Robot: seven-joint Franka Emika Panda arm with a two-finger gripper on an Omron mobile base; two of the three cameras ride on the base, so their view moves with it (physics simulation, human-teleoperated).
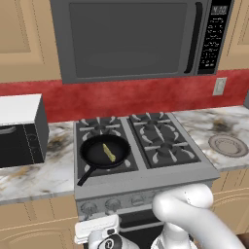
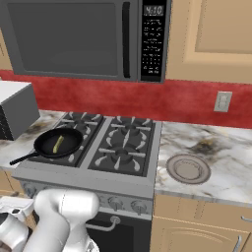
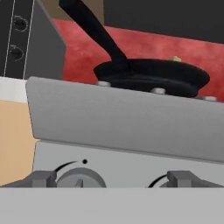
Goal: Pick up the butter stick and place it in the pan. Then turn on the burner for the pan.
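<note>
Microwave point(image 1: 131, 39) fills the top of both base views, mounted over the stove point(image 1: 141, 141), with a red backsplash point(image 1: 146, 97) band behind it and an outlet point(image 1: 219, 86) on that wall toward the right. Toaster oven point(image 1: 19, 129), white on top and black in front, sits on the marble bench point(image 1: 39, 170) at the left edge of the left base frame. A flat grey plate point(image 2: 188, 168) rests on the bench right of the stove, well apart from everything else.

The pan point(image 1: 105, 151) sits on the front-left burner point(image 1: 127, 165), handle poking toward the lower left of the frame past the stove edge. The butter stick point(image 1: 109, 152) is already lying inside the pan, roughly centered, tilted on a diagonal.

The jaws point(image 3: 114, 180) are spread wide and holding nothing. They're low down, right in front of the stove's grey front panel. In the hand view the two dark fingertips point(image 3: 39, 178) come up at the bottom of the frame on either side of a round grey knob point(image 3: 81, 178), which sits close to the left tip. A second knob point(image 3: 158, 182) peeks in beside the right tip. The pan is in the upper middle of that frame, above the stove lip, with just a sliver of yellow showing over its far rim. So the stove's front edge stands between the jaws and the pan.
</note>
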